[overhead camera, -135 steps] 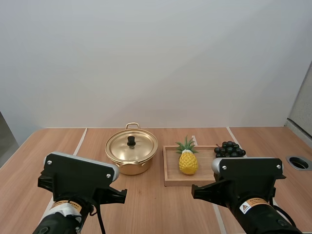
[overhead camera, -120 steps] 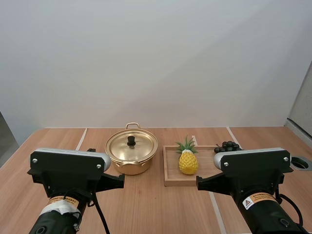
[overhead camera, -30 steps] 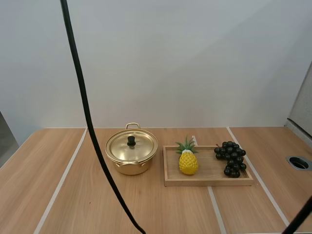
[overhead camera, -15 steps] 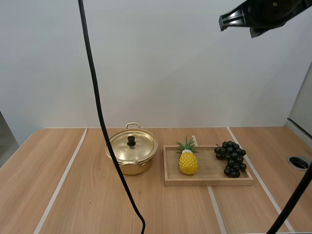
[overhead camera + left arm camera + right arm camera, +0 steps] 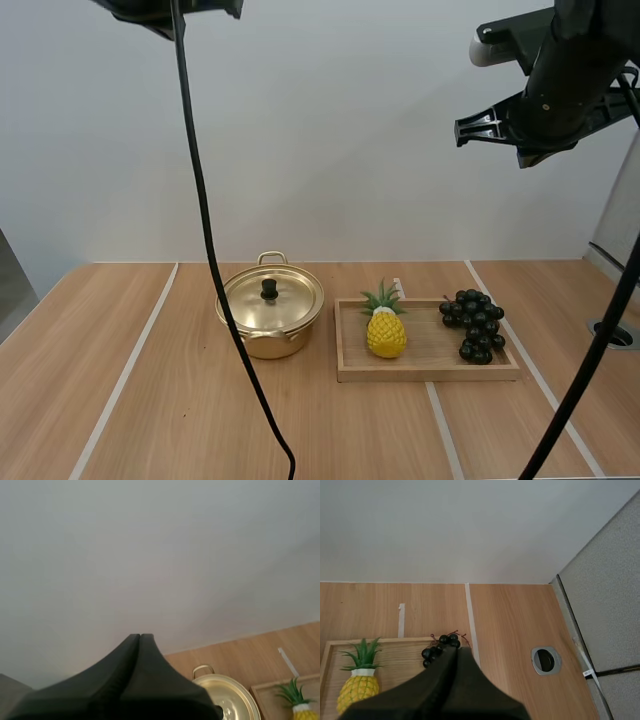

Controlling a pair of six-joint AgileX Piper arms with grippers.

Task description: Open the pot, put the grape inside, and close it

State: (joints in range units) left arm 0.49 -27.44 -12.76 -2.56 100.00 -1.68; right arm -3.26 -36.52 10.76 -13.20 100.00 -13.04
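A gold pot (image 5: 270, 318) stands on the table with its lid on, black knob (image 5: 269, 289) up. To its right, a bunch of dark grapes (image 5: 474, 325) lies at the right end of a wooden tray (image 5: 430, 372). My right arm (image 5: 560, 85) hangs high above the tray. In the right wrist view my right gripper (image 5: 454, 649) is shut on nothing, its tips over the grapes (image 5: 436, 649) far below. My left arm (image 5: 170, 8) is high above the table's left. My left gripper (image 5: 140, 636) is shut and empty, far above the pot (image 5: 231, 701).
A yellow toy pineapple (image 5: 385, 330) stands at the left end of the tray, between pot and grapes. A round hole (image 5: 613, 333) is set into the table at the far right. Pale lines run along the wooden tabletop.
Both arms rose from low at the table's near edge and left the high view. The right arm has since come into view at the upper right, and the left arm shows at the upper left.
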